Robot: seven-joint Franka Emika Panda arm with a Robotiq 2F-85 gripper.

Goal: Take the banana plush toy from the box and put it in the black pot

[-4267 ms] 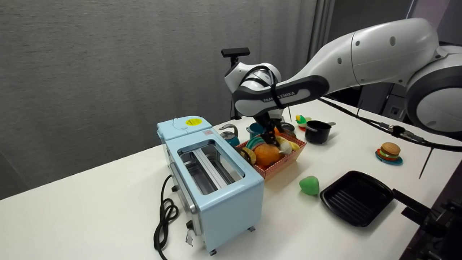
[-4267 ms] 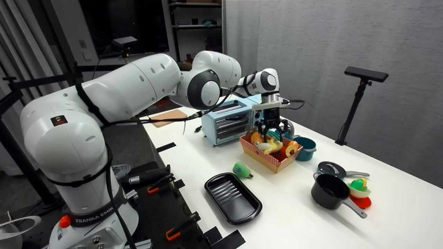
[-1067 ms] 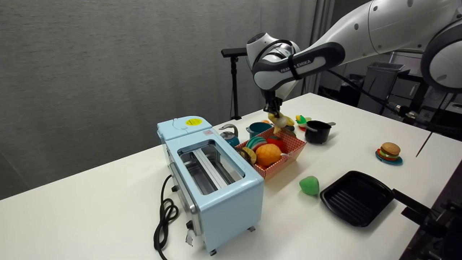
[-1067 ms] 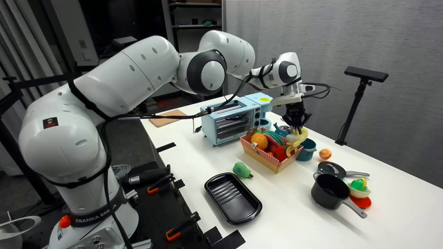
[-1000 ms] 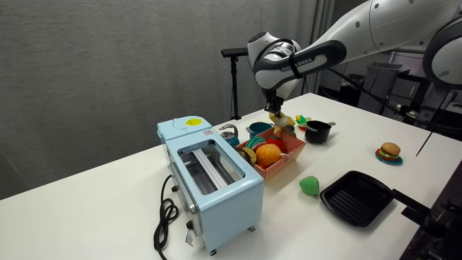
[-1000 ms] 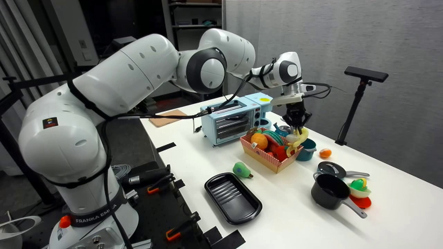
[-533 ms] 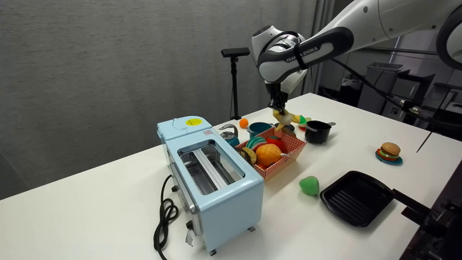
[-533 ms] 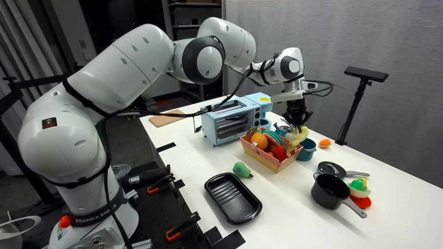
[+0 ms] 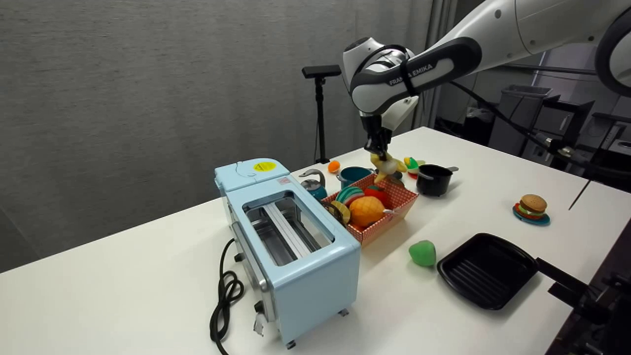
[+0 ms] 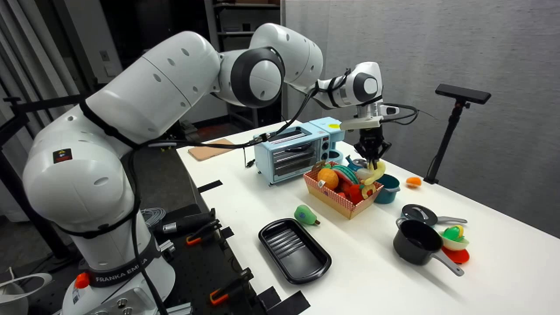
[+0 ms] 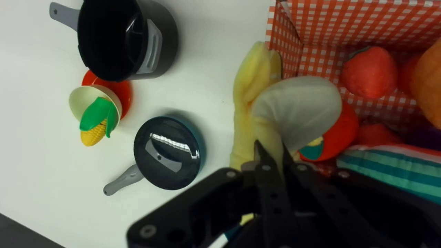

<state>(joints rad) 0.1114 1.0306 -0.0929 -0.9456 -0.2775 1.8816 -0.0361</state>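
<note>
Wrist view: the end effector (image 11: 270,150), fingers nearly together, pinches the banana plush toy (image 11: 282,105) over one end of the gingham box (image 11: 324,29); lift its peel past the rim and release only when centred above the black saucepan (image 11: 120,41).

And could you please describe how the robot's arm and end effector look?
The arm is glossy white, with dark grey joint rings and FRANKA EMIKA lettering. Black straps wrap it, and a black cable runs along it. A small black label marks the shoulder, a red knob the base. The end effector is black, with slim fingers and round screw heads.
</note>
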